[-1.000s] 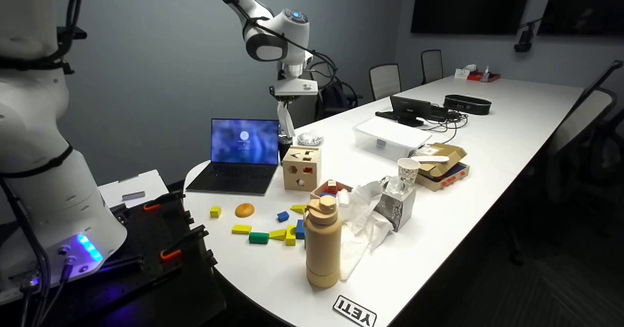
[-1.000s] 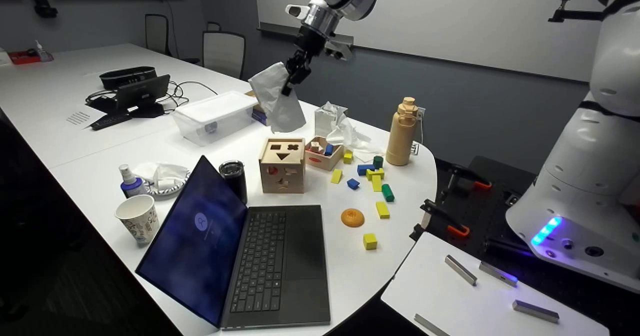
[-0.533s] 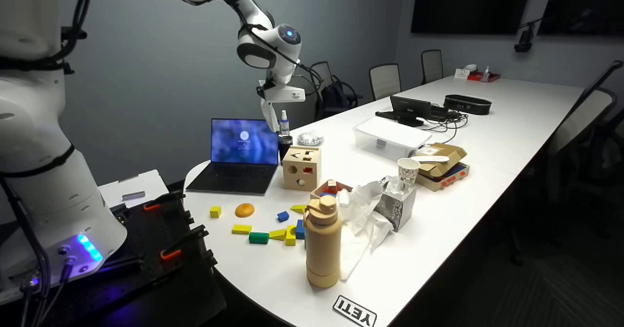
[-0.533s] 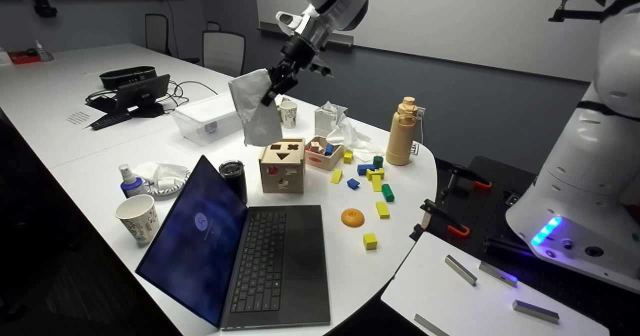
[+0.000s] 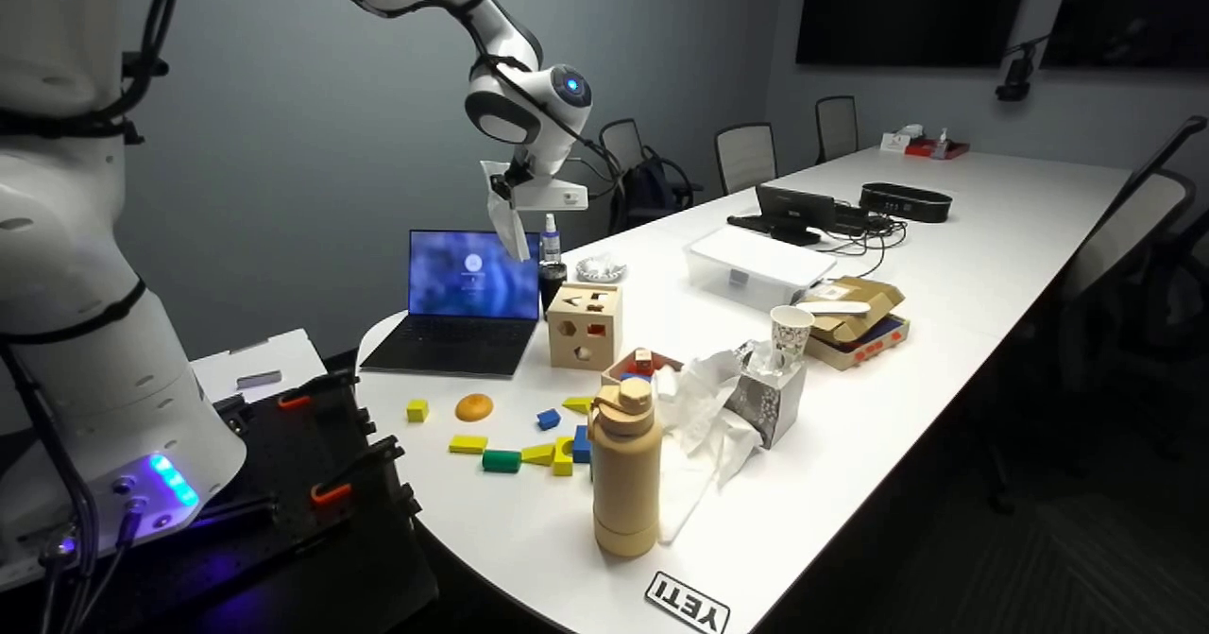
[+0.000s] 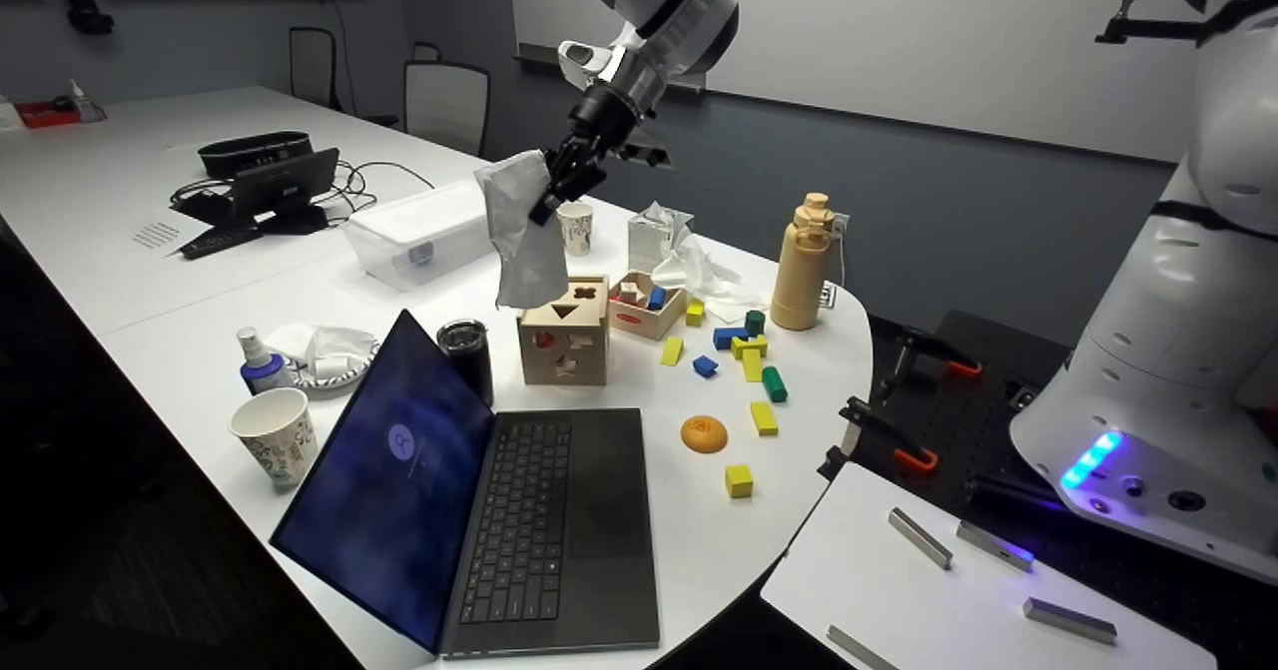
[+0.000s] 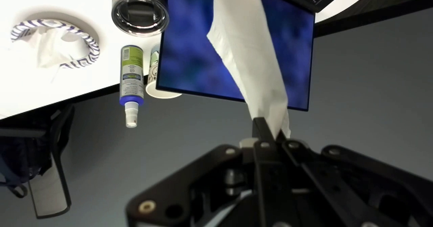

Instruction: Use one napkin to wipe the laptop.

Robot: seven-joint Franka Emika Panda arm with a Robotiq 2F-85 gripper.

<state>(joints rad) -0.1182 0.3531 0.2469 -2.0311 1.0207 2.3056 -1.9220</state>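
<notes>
A thin white napkin (image 6: 524, 251) hangs in the air, pinched at its edge by my gripper (image 6: 547, 206), which is shut on it. In the wrist view the napkin (image 7: 250, 47) trails out from between the black fingertips (image 7: 262, 125) and hides a strip of the screen. The black laptop (image 6: 559, 520) stands unfolded on the table, its upright screen lit with a blue picture. Seen in an exterior view, the sheet's lower end overlaps the upper corner of the laptop's screen (image 5: 453, 280). Another exterior view shows a gap between sheet and laptop.
Close to the laptop stand a wooden shape box (image 6: 564, 340), a black tumbler (image 6: 467, 360), a spray bottle (image 6: 263, 362) and a paper cup (image 6: 277, 435). Several small blocks (image 6: 764, 418) lie before the tan bottle (image 6: 802, 266). A tissue box (image 5: 770, 398) spills white paper.
Over the last second my gripper has come lower and nearer the laptop's screen with the napkin in it. During the latest half second it has shifted only slightly. Laptop and blocks stayed put.
</notes>
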